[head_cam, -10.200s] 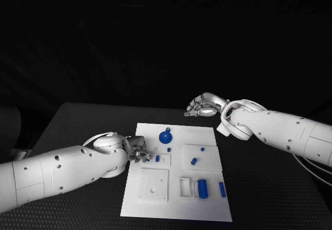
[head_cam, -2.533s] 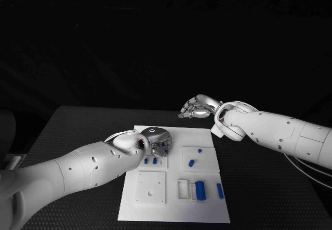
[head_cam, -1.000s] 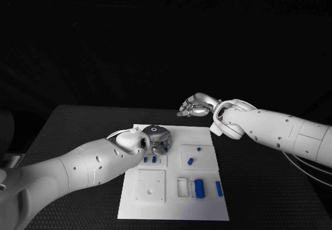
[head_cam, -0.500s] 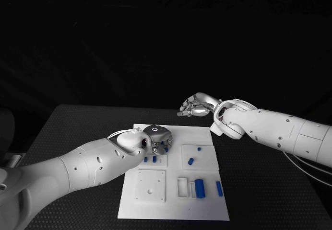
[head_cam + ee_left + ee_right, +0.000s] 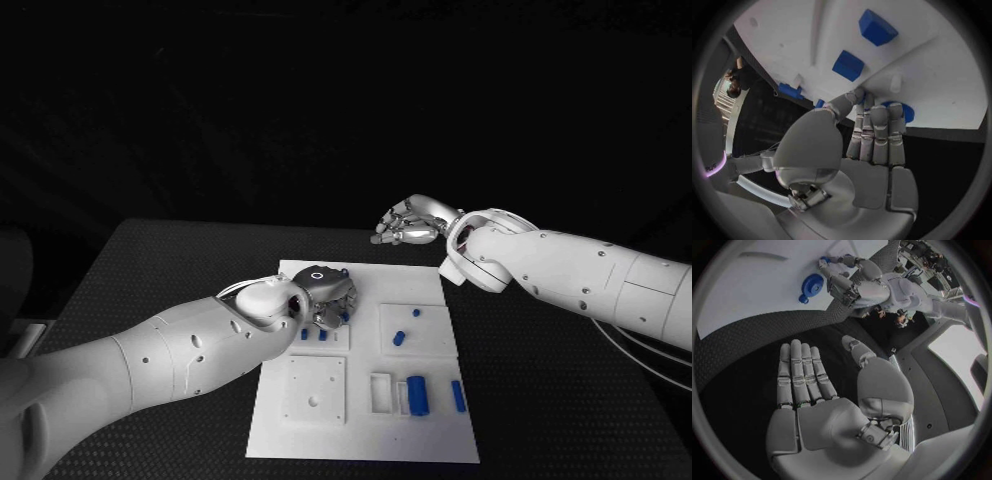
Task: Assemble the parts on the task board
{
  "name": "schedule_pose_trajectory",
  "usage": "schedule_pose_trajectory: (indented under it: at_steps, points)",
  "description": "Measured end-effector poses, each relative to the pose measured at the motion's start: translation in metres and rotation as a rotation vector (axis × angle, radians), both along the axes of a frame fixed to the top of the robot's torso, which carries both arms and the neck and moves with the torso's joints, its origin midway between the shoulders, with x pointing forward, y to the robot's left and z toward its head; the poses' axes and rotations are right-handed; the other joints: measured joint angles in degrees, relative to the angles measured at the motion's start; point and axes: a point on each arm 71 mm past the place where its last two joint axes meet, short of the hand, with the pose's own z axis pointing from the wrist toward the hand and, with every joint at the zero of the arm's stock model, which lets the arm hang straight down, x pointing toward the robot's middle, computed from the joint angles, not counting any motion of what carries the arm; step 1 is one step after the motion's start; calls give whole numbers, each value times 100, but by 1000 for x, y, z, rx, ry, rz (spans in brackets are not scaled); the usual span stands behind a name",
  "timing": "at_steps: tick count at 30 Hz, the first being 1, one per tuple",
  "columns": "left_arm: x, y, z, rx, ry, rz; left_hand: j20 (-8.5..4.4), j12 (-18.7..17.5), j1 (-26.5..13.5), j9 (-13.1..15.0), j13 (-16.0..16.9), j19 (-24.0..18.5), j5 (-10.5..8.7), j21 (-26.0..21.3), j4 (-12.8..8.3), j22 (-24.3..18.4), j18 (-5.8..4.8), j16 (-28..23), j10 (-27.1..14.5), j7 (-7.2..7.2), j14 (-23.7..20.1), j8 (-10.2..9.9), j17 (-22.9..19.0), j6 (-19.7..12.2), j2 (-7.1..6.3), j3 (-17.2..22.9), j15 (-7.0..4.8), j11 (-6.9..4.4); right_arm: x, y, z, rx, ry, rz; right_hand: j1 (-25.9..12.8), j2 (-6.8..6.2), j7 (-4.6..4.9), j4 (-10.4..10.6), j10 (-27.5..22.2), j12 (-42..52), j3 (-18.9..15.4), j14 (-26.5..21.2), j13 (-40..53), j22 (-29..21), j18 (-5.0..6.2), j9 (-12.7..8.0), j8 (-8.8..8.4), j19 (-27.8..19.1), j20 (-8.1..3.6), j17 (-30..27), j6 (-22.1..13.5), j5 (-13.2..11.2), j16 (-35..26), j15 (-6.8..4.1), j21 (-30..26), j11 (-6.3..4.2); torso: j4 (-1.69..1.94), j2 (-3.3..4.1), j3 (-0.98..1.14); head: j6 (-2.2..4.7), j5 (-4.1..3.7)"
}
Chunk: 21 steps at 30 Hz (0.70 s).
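Note:
The white task board (image 5: 361, 430) lies mid-table. My left hand (image 5: 326, 292) is over its far left part. In the left wrist view its bent fingers (image 5: 879, 131) close toward the thumb, and the thumb and fingertips pinch a small blue piece, with a round blue part (image 5: 904, 112) lying flat behind them. The right wrist view shows that round blue part (image 5: 811, 286) beside the left hand (image 5: 856, 282). My right hand (image 5: 410, 222) hovers beyond the board's far edge with its fingers (image 5: 801, 372) spread and nothing in them. A large blue block (image 5: 415, 393) sits in the near right area.
A slim blue bar (image 5: 459, 395) lies next to the large block. Two small blue pieces (image 5: 400, 338) sit on the right raised plate, and two more (image 5: 306, 333) beside my left hand. A plain square plate (image 5: 316, 388) is at the near left. Black table (image 5: 159, 270) surrounds the board.
Since ten seconds ago my left hand has gone from the board's left edge to over the round blue part, covering it in the head view. In the last second it sank slightly. The right hand barely moved.

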Motion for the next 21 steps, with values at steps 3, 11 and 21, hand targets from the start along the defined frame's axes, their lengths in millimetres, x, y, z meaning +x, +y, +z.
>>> schedule_pose_trajectory:
  at_steps: [3, 11, 21]
  points:
    - [2, 3, 4, -27, 10, 20, -2, 0, 0, 0, -5, 40, 0, 25, 0, 0, -1, 22, 2, 14, 22, 0, 0, 14, 0, 0, -17, -2, 0, -1, 0, 0, 0, -1, 0, 0, 0, 0, 0, 0, 0, 0, 0, 0, 1, 0, 0, 0, 0, 0, 0, 0, 0, 0, 0, 0, 2, -1, -1, 9, 5]
    - [4, 12, 16, -82, 23, 56, -12, 0, -4, -4, -12, 50, -1, 25, 0, -1, -25, 22, 3, 20, 29, -6, 0, 20, 3, 0, -11, -3, 0, -3, 0, -2, 0, -4, 0, 0, 0, 0, 0, 0, 0, 0, -5, -1, 0, 0, 0, 0, 0, 0, 0, 0, 0, 0, 0, 0, 6, -3, -1, 36, 16]
    - [3, 33, 20, -109, 43, 97, -11, 0, -20, -9, -15, 50, -1, 25, 0, 3, -34, 22, 2, 20, 30, -4, 0, 19, 16, -1, -11, -2, 0, -6, 0, -3, 0, -9, 0, 0, 0, 0, 0, 0, 0, 0, -4, 5, 0, 0, 0, 0, 0, -4, 0, 0, 0, 0, 0, 0, 9, -6, -5, 48, 25]
